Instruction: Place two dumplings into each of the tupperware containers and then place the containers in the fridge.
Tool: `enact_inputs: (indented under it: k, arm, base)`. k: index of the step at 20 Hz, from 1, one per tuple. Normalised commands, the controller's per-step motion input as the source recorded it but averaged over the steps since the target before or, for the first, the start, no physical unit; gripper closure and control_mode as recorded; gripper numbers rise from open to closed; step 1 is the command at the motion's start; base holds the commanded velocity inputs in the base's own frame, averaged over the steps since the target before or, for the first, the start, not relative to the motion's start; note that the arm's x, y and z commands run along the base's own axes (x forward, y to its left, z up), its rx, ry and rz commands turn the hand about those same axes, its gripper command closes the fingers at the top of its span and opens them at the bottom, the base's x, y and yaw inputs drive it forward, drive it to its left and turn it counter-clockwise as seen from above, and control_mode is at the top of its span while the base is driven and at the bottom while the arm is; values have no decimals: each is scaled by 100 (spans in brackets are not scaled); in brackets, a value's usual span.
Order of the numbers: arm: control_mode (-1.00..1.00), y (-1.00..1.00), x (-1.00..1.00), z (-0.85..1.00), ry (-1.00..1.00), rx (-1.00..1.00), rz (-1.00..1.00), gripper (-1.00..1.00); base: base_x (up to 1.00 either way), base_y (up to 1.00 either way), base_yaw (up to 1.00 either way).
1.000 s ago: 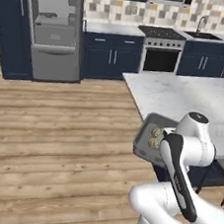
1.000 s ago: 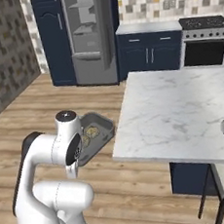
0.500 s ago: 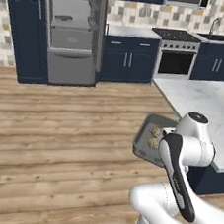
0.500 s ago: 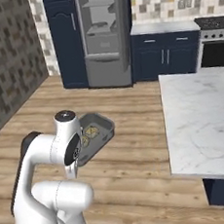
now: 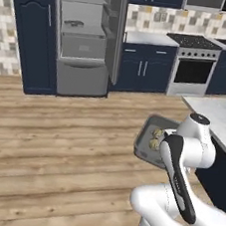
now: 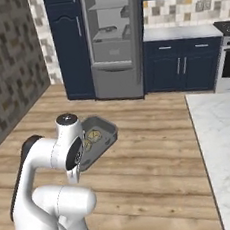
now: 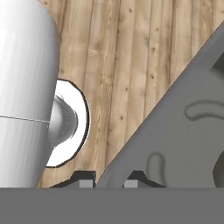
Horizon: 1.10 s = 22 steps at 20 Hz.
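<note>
A dark grey tupperware container (image 5: 144,144) (image 6: 104,129) hangs in the air in front of the arm, above the wood floor. Two tan dumplings (image 5: 156,138) (image 6: 92,136) lie inside it. In the hand view my gripper (image 7: 109,181) is shut on the container's rim, and the tray's grey wall (image 7: 175,127) slants across the right side. The fridge (image 5: 83,46) (image 6: 112,42) stands ahead with its door open, showing grey shelves and drawers. The other container is on a fridge shelf, and the other two dumplings are out of view.
The marble island (image 5: 224,118) (image 6: 225,140) lies to the right. Beyond it are navy cabinets (image 5: 143,68) and a steel oven (image 5: 193,67). A stone wall (image 6: 6,63) runs along the left. Open wood floor (image 5: 58,128) stretches toward the fridge.
The whole picture has shifted: the base has driven and turned, so the fridge looks nearer and more central and the island has slid right. The container stays held in front of the arm.
</note>
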Motion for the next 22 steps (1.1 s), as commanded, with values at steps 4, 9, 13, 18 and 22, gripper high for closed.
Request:
enact_inputs:
  k: [4,9,13,18,22]
  arm:
    - [100,0,0,0,0,0,0,100]
    - [100,0,0,0,0,0,0,100]
    - [100,0,0,0,0,0,0,100]
    - [100,0,0,0,0,0,0,100]
    - [100,0,0,0,0,0,0,100]
  base:
    - [100,47,0]
    - [100,54,0]
    - [100,48,0]
    - [100,40,-1]
    - [100,30,-1]
